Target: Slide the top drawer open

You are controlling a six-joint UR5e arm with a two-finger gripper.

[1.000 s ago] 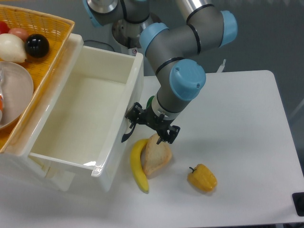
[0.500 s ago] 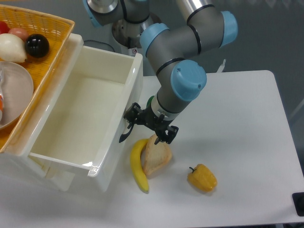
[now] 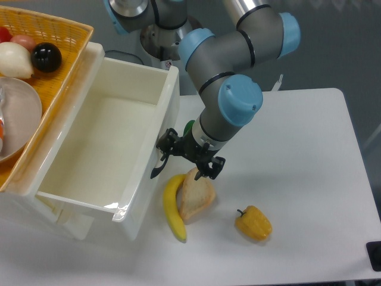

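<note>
Looking over the scene, we are seeing the white table (image 3: 309, 179) carrying everything, with the glossy white cabinet at its left edge. The top drawer (image 3: 101, 143), a deep white box with smooth shining walls and nothing inside it, is standing far out of the cabinet, stretching toward the right across the left half of the view. Its flat front is facing the arm, and the curved black bar handle (image 3: 159, 168) is showing at that front, right by the fingers.

The grey and light-blue robot arm (image 3: 229, 89) is reaching down from the top, and its black two-finger gripper (image 3: 187, 156) is sitting against the drawer front at the handle. The fingers are parted, not clenched on the handle.

An orange woven basket (image 3: 53, 42) is sitting on the cabinet top, holding a black ball (image 3: 46, 57), a pale onion (image 3: 14, 61) and a pinkish-grey plate (image 3: 18, 116). On the table just below the gripper, a yellow banana (image 3: 173, 208) is lying against a slice of bread (image 3: 196, 195), and a yellow bell pepper (image 3: 253, 223) is resting near them.

Against the view half a second ago, we are finding the arm's wrist shifted slightly to the right, while the drawer is sitting almost exactly where it was.
</note>
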